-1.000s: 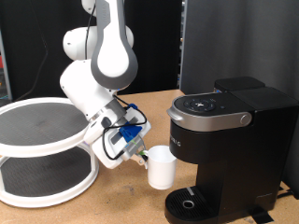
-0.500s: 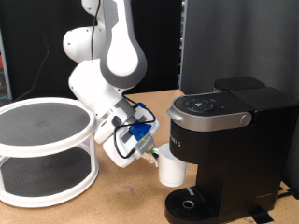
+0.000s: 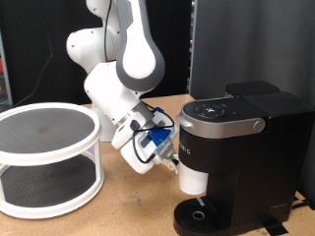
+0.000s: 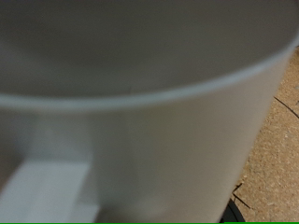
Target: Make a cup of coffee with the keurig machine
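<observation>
Cork-brown tabletop [image 3: 128, 211] under dark curtains; a white two-tier round rack [image 3: 44, 157] stands at nine o'clock in the exterior view, and the keurig [image 3: 241, 157] fills the three o'clock side. The white arm reaches down from twelve o'clock, and its gripper [image 3: 172, 162], near centre, pinches the cup [image 3: 193, 177] between its fingers. The cup hangs upright in the air, its far side touching or just short of the keurig's front, above the round drip tray [image 3: 202, 211] at five o'clock and partly hidden behind the overhanging brew head.

My judgement of the risks: the gap under the head looks tight, so the rim could knock the head or the cup's wall could scrape the front panel, twisting it in the fingers. A glazed, smooth cylinder gives little friction; a bump could make it slip and drop onto the tray or tip off its edge.

The keurig is a boxy black plastic body with a silver-grey band and flat top buttons. The rack has matte dark mesh shelves in a white frame. In the wrist view the cup [image 4: 140, 121] fills the frame as a blurred pale curve, with speckled cork at one corner.
</observation>
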`<act>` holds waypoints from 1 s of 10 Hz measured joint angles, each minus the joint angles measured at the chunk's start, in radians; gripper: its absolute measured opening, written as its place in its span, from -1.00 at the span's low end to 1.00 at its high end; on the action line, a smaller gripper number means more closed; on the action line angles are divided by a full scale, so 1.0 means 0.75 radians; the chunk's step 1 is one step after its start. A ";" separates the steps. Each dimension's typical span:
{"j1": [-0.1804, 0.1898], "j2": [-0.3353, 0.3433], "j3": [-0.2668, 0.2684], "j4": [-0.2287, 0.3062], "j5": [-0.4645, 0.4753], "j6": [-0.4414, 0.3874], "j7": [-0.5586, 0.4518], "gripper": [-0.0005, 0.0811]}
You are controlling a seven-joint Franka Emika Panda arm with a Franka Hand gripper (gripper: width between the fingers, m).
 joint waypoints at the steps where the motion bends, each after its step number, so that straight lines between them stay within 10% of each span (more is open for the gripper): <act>1: 0.005 0.004 0.015 0.005 0.032 0.010 -0.018 -0.83; 10: 0.011 0.196 0.066 0.110 0.188 0.043 -0.131 -0.83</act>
